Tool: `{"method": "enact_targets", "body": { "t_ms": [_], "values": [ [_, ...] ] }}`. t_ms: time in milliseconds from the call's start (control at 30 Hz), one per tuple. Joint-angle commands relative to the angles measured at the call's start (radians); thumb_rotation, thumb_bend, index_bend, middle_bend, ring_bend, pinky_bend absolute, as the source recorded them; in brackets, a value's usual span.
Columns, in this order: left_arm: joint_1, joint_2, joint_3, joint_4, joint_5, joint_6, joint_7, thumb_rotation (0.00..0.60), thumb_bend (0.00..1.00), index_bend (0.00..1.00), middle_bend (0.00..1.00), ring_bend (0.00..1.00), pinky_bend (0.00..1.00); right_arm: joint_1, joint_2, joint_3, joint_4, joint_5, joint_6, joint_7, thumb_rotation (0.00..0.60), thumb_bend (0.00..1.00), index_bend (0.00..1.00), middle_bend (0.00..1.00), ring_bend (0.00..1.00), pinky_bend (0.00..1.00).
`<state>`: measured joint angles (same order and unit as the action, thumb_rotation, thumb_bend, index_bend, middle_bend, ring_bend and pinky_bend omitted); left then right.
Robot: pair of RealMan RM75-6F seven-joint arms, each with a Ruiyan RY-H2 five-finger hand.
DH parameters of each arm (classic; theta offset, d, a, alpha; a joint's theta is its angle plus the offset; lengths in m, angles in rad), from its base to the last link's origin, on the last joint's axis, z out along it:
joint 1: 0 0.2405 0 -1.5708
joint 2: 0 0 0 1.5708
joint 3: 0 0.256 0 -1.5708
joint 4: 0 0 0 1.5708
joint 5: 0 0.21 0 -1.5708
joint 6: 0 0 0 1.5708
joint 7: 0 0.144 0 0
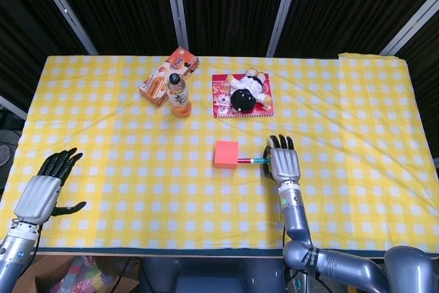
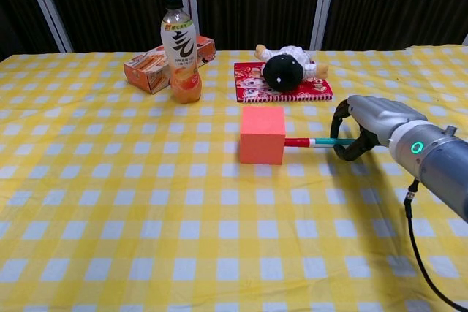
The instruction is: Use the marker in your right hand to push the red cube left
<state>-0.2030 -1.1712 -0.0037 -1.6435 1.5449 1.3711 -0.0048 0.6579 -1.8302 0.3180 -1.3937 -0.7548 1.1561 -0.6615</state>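
My right hand (image 2: 363,123) is clamped on the marker (image 2: 316,142), its red tip touching the red cube (image 2: 262,134) mid-table, below the doll; I'd keep the marker level and low on that face, pushing straight left so the cube doesn't twist; left hand (image 1: 42,192) lies spread, holding nothing.

Cube (image 2: 262,134) mid-table, marker (image 2: 313,142) touching its right side, bottle (image 2: 180,50) and doll (image 2: 284,69) behind
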Motion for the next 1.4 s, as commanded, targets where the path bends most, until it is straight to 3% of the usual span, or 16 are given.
{"method": "enact_targets", "body": {
  "t_ms": [33, 333, 800, 1400],
  "values": [
    [-0.002, 0.002, -0.001, 0.001, -0.002, -0.003, -0.005, 0.6, 0.0, 0.0, 0.0, 0.0, 0.0, 0.018, -0.027, 0.001, 0.013, 0.004, -0.004, -0.008, 0.6, 0.56, 0.55, 0.14, 0.0, 0.0],
    [-0.002, 0.004, -0.002, 0.001, -0.007, -0.006, -0.012, 0.6, 0.0, 0.0, 0.0, 0.0, 0.0, 0.064, -0.082, 0.005, 0.012, -0.017, 0.018, -0.04, 0.6, 0.56, 0.55, 0.14, 0.0, 0.0],
    [-0.001, 0.004, 0.001, -0.005, 0.0, -0.001, -0.008, 0.6, 0.0, 0.0, 0.0, 0.0, 0.0, 0.026, -0.031, 0.008, -0.014, 0.039, 0.091, -0.086, 0.6, 0.56, 0.55, 0.14, 0.0, 0.0],
    [-0.005, 0.012, 0.004, -0.006, 0.002, -0.01, -0.03, 0.6, 0.0, 0.0, 0.0, 0.0, 0.0, 0.12, -0.133, 0.09, 0.064, 0.073, 0.091, -0.117, 0.6, 0.56, 0.55, 0.14, 0.0, 0.0]
  ]
}}
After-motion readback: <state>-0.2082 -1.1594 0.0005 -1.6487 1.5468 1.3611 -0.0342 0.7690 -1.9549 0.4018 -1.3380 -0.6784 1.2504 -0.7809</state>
